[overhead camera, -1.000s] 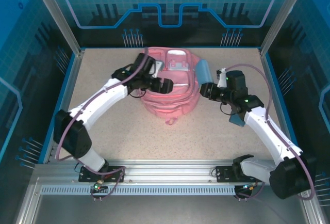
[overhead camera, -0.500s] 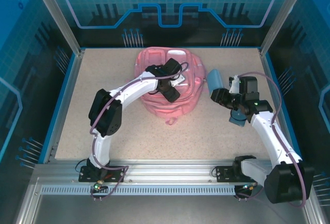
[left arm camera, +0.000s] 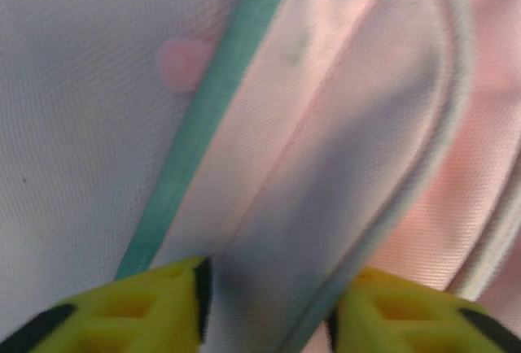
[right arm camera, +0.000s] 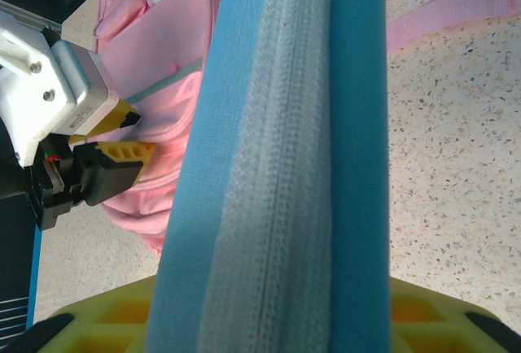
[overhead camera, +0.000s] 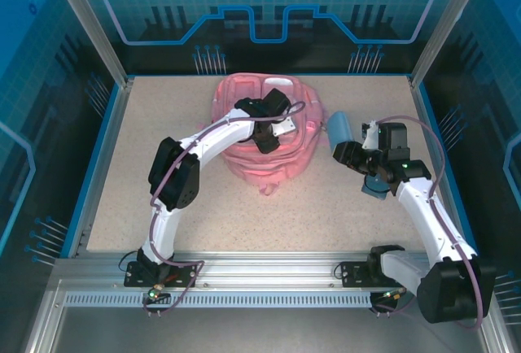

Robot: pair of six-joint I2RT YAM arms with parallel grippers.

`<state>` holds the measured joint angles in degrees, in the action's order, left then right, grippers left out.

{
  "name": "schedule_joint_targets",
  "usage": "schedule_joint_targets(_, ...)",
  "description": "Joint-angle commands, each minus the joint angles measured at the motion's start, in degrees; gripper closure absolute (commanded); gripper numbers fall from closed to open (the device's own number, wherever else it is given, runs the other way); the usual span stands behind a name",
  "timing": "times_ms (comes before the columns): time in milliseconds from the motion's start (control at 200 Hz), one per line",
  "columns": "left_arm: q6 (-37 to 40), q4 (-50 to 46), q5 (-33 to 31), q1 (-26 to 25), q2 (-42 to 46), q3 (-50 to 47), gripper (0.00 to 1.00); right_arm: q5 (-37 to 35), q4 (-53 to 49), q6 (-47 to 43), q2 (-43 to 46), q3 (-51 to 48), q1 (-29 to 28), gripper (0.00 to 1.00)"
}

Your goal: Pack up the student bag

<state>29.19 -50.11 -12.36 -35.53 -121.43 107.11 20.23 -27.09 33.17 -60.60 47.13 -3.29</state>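
**A:** Trying to pin down the step here. Starting left: left gripper (left arm camera: 267,298) down on top of the student bag (overhead camera: 269,162), yellow fingers (left arm camera: 146,308) either side of a pink fabric fold with pale piping. Pinching it, or just straddling?

**B:** Can't tell from the wrist view, honestly. Looks like going for an edge to lift. Bag lying at the back middle of the table (overhead camera: 163,125), front up. Over on the right: right gripper (right arm camera: 273,320) clamped on a light-blue pencil case (overhead camera: 337,124), zipper seam facing its wrist camera, held just beside the bag's right side.

**A:** So loading stage, early on?

**B:** Guessing so. Next up: needs a firm pinch on that fold and a lift to gape the opening, then swinging the case over and in. Worth watching for floppy fabric slipping free.
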Motion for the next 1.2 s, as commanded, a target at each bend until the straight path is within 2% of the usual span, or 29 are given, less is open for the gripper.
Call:
schedule_joint_targets(0,0.4,4.7,-3.0,0.7,2.5,1.4,0.71,1.3,-1.6,-0.3,1.7,0.1,1.0,0.56)
schedule_joint_targets(170,-1.9,12.5,-3.9,0.5,7.6,-0.2,0.89,0.3,-5.3,-1.3,3.7,1.2,1.4,0.55)
schedule_joint_targets(275,-6.3,17.6,-4.3,0.4,10.6,-0.5,1.0,1.3,-6.9,-1.6,4.7,1.4,1.4,0.55)
schedule_joint_targets(410,-14.0,19.9,-2.3,-0.2,12.3,2.0,1.0,7.6,-3.9,-0.6,5.1,0.1,1.4,0.55)
schedule_joint_targets(550,-17.8,16.0,-1.9,-2.3,9.9,9.2,1.0,17.7,4.3,3.6,3.5,-2.0,1.1,0.55)
schedule_joint_targets(640,-20.1,13.1,-1.5,-3.6,8.1,13.6,1.0,20.3,9.3,6.9,2.0,-2.9,0.1,0.55)
schedule_joint_targets(910,-24.6,9.7,-0.6,-5.6,7.3,19.3,1.0,17.7,16.6,13.1,-9.5,1.0,-3.3,0.56)
schedule_joint_targets(1146,-29.7,7.9,0.4,-5.8,6.5,20.5,1.0,14.9,26.2,19.2,-26.4,10.0,-8.7,0.56)
schedule_joint_targets(1196,-31.1,7.1,-0.1,-5.8,6.1,21.2,1.0,13.1,27.1,20.1,-29.6,11.8,-9.9,0.51)
